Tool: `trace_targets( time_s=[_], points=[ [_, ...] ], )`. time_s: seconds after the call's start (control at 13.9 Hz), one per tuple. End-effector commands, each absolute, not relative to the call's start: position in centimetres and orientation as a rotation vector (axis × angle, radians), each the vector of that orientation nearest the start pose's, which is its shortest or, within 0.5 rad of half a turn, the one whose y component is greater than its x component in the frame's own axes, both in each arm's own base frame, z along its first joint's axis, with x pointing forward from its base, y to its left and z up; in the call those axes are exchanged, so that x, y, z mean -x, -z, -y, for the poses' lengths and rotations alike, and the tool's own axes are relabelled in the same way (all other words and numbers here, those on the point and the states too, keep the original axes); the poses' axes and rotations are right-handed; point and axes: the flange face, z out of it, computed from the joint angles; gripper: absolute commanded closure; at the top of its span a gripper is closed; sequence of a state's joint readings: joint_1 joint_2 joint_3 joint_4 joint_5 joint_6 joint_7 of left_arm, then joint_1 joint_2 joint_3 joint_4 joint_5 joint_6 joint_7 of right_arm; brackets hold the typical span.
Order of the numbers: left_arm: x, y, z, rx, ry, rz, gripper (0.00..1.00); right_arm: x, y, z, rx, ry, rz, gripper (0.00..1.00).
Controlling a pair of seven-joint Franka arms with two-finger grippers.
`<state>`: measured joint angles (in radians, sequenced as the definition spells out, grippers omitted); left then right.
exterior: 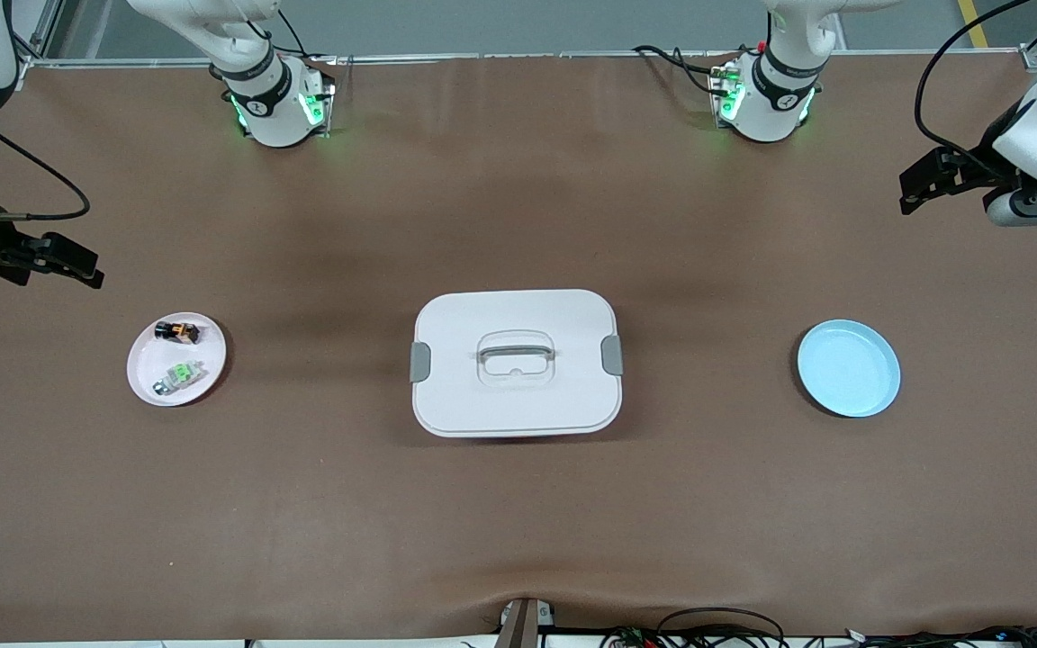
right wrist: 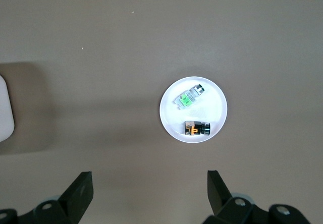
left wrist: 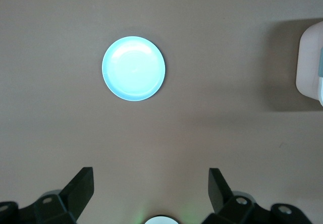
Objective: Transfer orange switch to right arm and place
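The orange switch (exterior: 178, 332) is a tiny black block with an orange middle. It lies on a small white plate (exterior: 148, 362) toward the right arm's end of the table. In the right wrist view the switch (right wrist: 197, 128) lies on the plate (right wrist: 214, 103). My right gripper (exterior: 68, 263) hangs open and empty over bare table beside that plate, and its own view (right wrist: 150, 178) shows the jaws wide apart. My left gripper (exterior: 933, 184) hangs open and empty over the table at the left arm's end; its own view (left wrist: 150, 176) shows nothing between the jaws.
A white-and-grey component with a green top (exterior: 181, 373) shares the white plate, nearer the front camera than the switch. A white lidded box with a handle (exterior: 516, 362) sits mid-table. A light blue plate (exterior: 848, 368) lies toward the left arm's end and shows in the left wrist view (left wrist: 133, 68).
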<state>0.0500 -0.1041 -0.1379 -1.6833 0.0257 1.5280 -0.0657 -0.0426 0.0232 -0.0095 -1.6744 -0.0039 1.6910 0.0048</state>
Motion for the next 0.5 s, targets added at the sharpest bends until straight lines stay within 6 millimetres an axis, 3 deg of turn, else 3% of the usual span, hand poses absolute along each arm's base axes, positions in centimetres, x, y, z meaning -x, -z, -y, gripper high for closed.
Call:
trace_targets(
  time_s=[0.0,0.43],
  points=[
    [-50.93,-62.95,4.89,3.097,-0.073,-0.032,0.00,-55.71,-57.84,2.69,3.133,0.000,-0.107,0.00],
    [-51.47,-62.53,4.71,3.099,-0.085,-0.047,0.00,-55.58,-58.16,3.05,3.132,0.007,-0.116,0.00]
  ],
)
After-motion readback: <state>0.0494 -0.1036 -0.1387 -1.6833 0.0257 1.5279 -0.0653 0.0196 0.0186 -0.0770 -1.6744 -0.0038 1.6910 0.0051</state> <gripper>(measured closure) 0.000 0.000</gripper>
